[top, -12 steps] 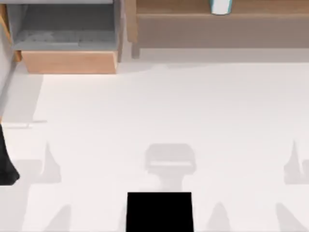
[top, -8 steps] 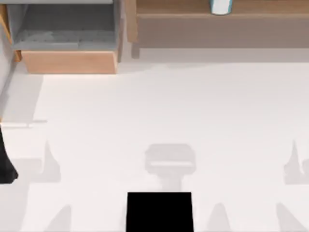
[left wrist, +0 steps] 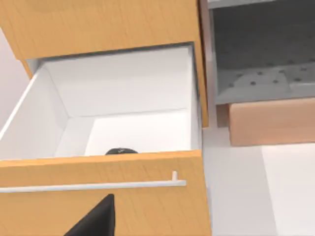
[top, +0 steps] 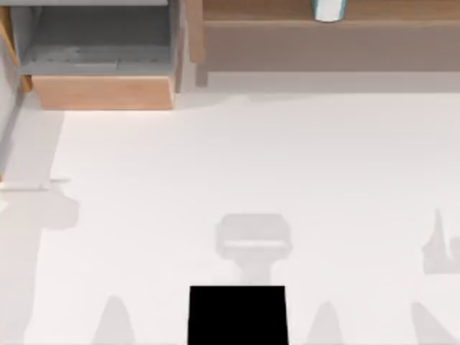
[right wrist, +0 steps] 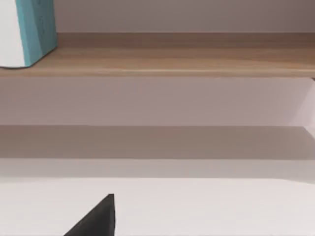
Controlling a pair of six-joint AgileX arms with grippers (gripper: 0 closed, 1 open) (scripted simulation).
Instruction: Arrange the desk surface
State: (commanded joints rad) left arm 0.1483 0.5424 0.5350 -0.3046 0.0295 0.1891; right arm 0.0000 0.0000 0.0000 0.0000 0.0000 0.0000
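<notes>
Operator: Drawer (left wrist: 147, 206) on the far left, then. What do you see of it?

Observer: It stands pulled out, with white walls inside and a small dark object (left wrist: 121, 151) lying just behind the front panel. The left gripper (left wrist: 96, 219) hangs low in front of that panel, below the bar handle (left wrist: 93, 186) and holding nothing that I can see. Whether it is spread or closed I cannot tell. Beside the drawer is the grey compartment (left wrist: 261, 54) with a dotted floor.

Operator: And the desk surface (top: 237, 165)?

Observer: It runs white and bare from the wooden unit at the far edge to the near edge. The black square pad (top: 237, 315) sits at the middle of the near edge. To the right, the wooden shelf (right wrist: 172, 61) carries a teal-and-white carton (right wrist: 29, 32). The right gripper (right wrist: 96, 219) is parked low over the desk, facing the shelf. I cannot tell its opening either.

Operator: So the step in hand is the drawer?

Observer: I judge so; shutting it looks like what remains. Meet the front panel near the middle of the handle, not at a corner. Push straight along the drawer's travel so it doesn't skew and bind. Go slowly near the end, so the dark object inside doesn't slide about.
</notes>
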